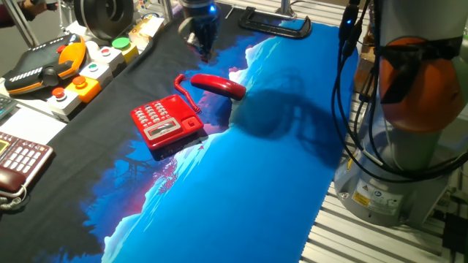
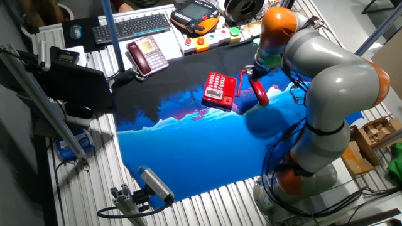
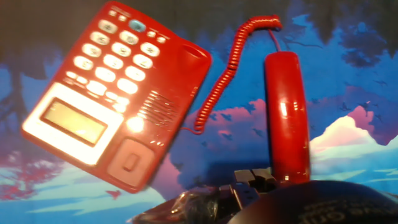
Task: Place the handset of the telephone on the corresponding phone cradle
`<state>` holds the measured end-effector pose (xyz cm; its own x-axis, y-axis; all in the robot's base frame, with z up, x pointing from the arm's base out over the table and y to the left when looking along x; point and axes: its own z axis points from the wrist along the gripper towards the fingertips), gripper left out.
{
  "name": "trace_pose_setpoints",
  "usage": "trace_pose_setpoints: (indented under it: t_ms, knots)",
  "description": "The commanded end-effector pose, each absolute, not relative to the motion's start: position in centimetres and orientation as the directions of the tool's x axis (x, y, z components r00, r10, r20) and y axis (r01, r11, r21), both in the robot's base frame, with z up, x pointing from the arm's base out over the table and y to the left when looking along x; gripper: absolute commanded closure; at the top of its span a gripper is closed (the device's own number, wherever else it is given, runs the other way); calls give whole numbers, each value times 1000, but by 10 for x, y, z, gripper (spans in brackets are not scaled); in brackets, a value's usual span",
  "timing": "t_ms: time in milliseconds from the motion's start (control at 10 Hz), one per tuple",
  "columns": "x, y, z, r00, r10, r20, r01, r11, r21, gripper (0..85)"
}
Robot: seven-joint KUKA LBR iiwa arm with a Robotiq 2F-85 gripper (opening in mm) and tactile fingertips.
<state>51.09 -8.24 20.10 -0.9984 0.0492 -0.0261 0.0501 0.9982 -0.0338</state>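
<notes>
The pincer (image 1: 202,44) hangs above the cloth; how far its 2 fingers are parted cannot be told. Just below it lies the handset (image 1: 218,85), off the phone cradle (image 3: 171,112), beside the telephone (image 1: 166,120), coiled cord (image 3: 229,68) between.

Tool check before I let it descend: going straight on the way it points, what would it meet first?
Probably the handset lying on the cloth, just beside the telephone; depth is unclear, so it could meet the cloth alongside.
</notes>
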Motion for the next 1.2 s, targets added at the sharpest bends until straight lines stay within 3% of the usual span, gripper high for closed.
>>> trace_pose_setpoints:
  t_ms: [0,1100]
  knots:
    - [509,-86,197,-998,48,-29,49,999,-23,843]
    - [500,-105,183,-997,73,-18,73,997,-26,843]
